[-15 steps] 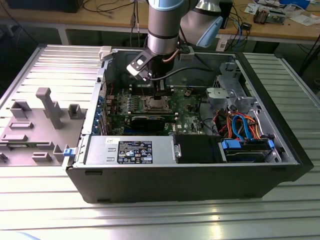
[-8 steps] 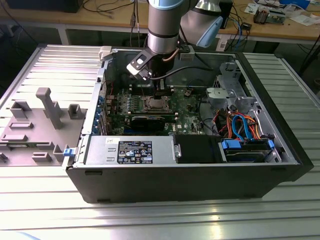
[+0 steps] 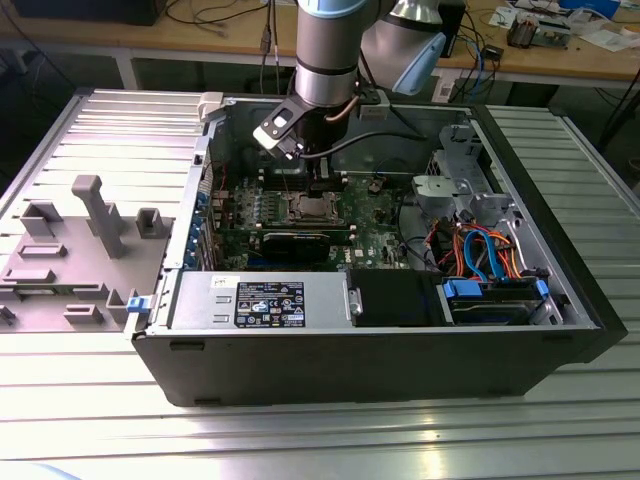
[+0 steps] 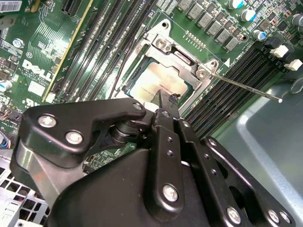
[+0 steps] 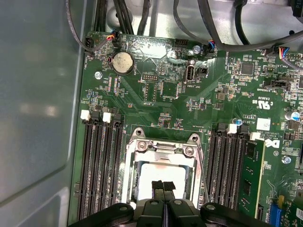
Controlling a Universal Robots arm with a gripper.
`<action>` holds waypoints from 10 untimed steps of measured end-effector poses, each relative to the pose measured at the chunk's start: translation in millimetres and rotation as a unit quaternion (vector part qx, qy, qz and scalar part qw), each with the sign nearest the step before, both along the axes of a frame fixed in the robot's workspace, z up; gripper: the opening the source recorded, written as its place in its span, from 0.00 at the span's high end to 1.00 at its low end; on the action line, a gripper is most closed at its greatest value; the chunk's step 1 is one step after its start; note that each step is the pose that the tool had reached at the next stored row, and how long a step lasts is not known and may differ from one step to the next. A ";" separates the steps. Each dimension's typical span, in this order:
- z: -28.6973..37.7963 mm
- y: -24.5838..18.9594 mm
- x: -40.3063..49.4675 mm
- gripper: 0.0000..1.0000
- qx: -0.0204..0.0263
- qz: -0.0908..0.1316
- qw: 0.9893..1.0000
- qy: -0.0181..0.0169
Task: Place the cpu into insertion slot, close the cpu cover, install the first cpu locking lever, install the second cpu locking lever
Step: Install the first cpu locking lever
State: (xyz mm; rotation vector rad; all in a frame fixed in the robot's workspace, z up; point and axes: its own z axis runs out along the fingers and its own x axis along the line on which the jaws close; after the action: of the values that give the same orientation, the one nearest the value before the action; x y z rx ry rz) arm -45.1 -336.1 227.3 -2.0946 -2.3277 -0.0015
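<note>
Step 1 judged done: cpu (image 4: 160,81) is seated in the slot (image 3: 312,208), mid-board, between the two banks of memory slots (image 5: 97,165). Step 2 looks done too: cover (image 5: 163,147) is seen lying flat around the chip, which shows through its cut-out. Levers are judged not locked: one lever (image 4: 246,88) is seen sticking out free past the slot's corner, over the memory slots toward the case wall. A second thin rod runs along the opposite side of the slot; whether it is latched cannot be told. Gripper (image 5: 163,185) is closed tip to tip with nothing held, and hangs just over the cpu; contact cannot be confirmed. Materials: the cpu top is flat, pale matte metal. The cover is thin stamped bright steel with round fasteners at its corners. The lever is springy steel wire, thin and hard to catch. The board (image 5: 161,90) is green, densely populated. Fingers (image 4: 165,137) are black, matte, riveted, tapering to narrow tips. The case (image 3: 380,370) sits open, mid-bench (image 3: 300,440), on ribbed metal.
</note>
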 end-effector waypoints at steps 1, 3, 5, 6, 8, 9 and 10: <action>0.2 0.0 0.0 0.89 0.000 0.000 1.000 0.000; 0.8 0.0 0.0 0.89 0.000 0.000 1.000 0.000; 1.4 0.0 0.0 0.89 0.000 0.000 1.000 0.000; 1.6 0.0 0.0 0.89 0.000 0.000 1.000 0.000; 2.3 0.0 0.0 0.89 0.000 0.000 1.000 0.000; 2.6 0.0 0.0 0.89 0.000 0.000 1.000 0.000; 2.7 0.0 0.0 0.89 0.000 0.000 1.000 0.000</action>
State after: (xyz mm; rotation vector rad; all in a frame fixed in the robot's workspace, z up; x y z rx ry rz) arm -45.1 -336.0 230.0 -2.0945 -2.3276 -0.0019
